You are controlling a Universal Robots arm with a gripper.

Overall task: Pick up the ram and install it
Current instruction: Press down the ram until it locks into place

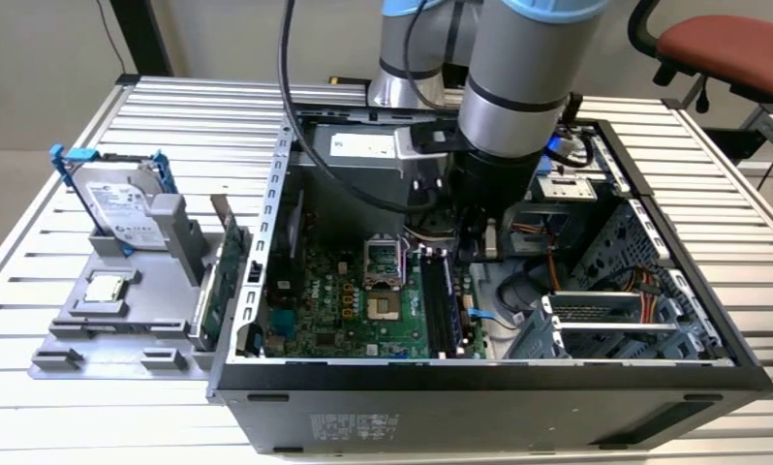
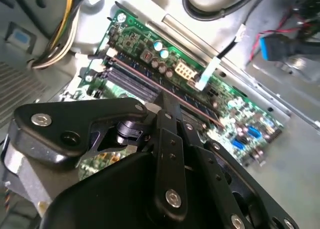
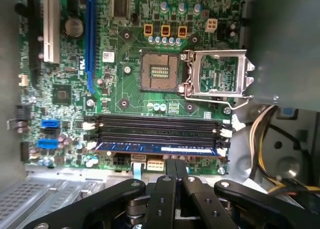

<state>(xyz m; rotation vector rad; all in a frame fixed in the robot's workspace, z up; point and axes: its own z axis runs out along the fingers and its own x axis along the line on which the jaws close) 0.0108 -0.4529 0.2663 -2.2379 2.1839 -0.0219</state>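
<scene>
Light: bright, even, from overhead
Glare: pale sheen on the table [image 1: 696, 126] slats
Shadow: dim inside the computer case [image 1: 645, 291], beneath the arm
Blur: gripper [image 2: 167, 106] linkage soft in both wrist views

The ram [image 3: 159, 148] appears in the first wrist view as a long, thin, dark bluish board, standing on edge, with a pale label strip along its face. It runs horizontally across the lower middle of that frame, in the lowest of the parallel memory slots. In the second wrist view the ram [image 2: 150, 82] shows as a thin brownish edge running diagonally from upper left toward centre right.
</scene>
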